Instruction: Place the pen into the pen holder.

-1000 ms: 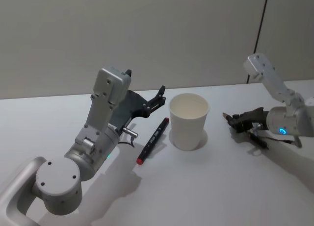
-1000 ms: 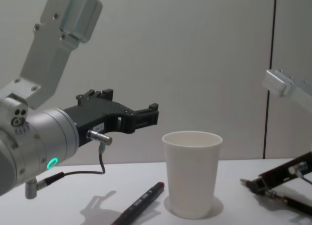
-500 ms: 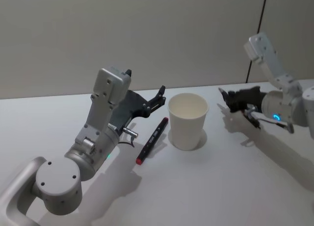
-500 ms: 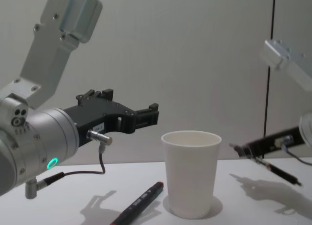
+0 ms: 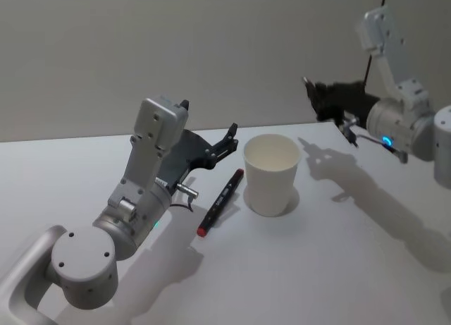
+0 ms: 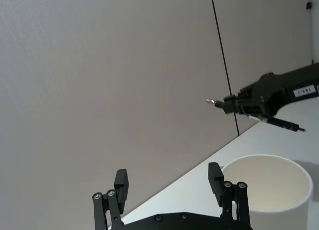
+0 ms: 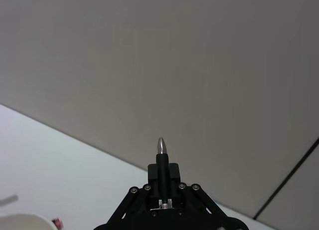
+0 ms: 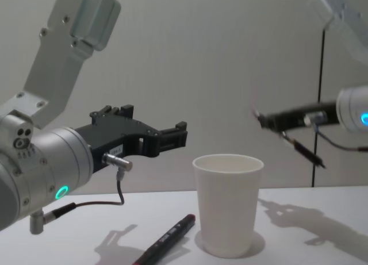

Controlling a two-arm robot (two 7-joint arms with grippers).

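The right gripper's [image 7: 161, 174] fingers [image 7: 173, 172] are pressed in on a slim black pen [image 7: 160, 157], pinching it between them. The pen's silver tip sticks out just past the fingertips. In the chest view this gripper [image 8: 262, 119] hangs well above the table. The pen tip points toward the robot's left, and the fingertips are higher than the cup's rim and apart from it. The white paper cup [image 8: 228, 203] stands upright below the fingertips, a little to their left. The head view shows the same gripper [image 5: 314, 94] up and to the right of the cup [image 5: 271, 174]. The left wrist view shows it [image 6: 225, 101] beyond the cup [image 6: 266, 184].

The left gripper's [image 6: 168, 184] fingers [image 6: 121, 182] are spread wide with nothing between them. In the head view this gripper [image 5: 230, 137] is raised off the table. The cup is just to the right of its fingertips and lower. A black marker [image 5: 220, 201] with red ends lies flat on the table below these fingers. Its far end is just beside the cup's base; whether it touches the cup I cannot tell. Its other end points back toward the robot. The chest view shows the left gripper [image 8: 179, 136] above the marker [image 8: 168, 238]. The cup and the marker rest on the white table [image 5: 317, 268].
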